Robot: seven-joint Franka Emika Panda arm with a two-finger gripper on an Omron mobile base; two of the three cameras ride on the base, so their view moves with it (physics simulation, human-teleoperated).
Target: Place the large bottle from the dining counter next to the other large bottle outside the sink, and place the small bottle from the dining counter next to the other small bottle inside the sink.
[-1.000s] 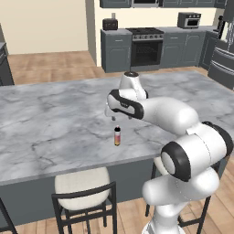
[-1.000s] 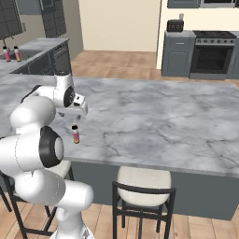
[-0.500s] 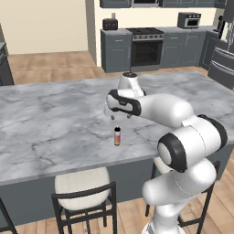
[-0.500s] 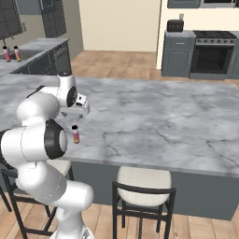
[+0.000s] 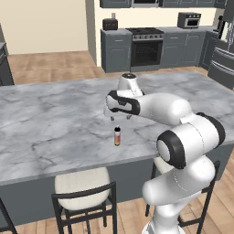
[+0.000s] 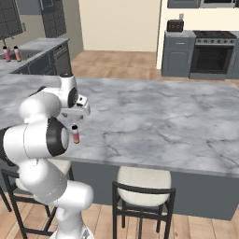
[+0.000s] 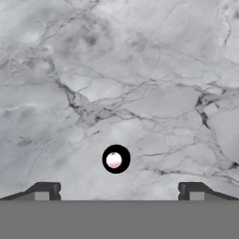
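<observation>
A small bottle [image 5: 117, 136] with a dark cap and a red-orange body stands upright on the grey marble dining counter [image 5: 55, 128], near its front edge. My gripper [image 5: 118, 118] hangs just above it, pointing straight down, open and empty. From the other side the bottle [image 6: 74, 134] stands under the gripper [image 6: 76, 116]. In the hand view the bottle's round cap [image 7: 115, 159] lies between and slightly beyond the spread fingertips, with the gripper [image 7: 119, 191] at the bottom. No large bottle is in view on the dining counter.
Two taller bottles, one pink [image 6: 6, 53] and one orange [image 6: 17, 52], stand on the far kitchen counter at the back left. Bar stools [image 5: 82, 185] [image 6: 142, 179] stand below the counter's front edge. A stove [image 5: 146, 48] and cabinets line the back wall.
My arm's elbow has swung a little while the hand stays over the bottle. The jaws remain open and the bottle has not moved.
</observation>
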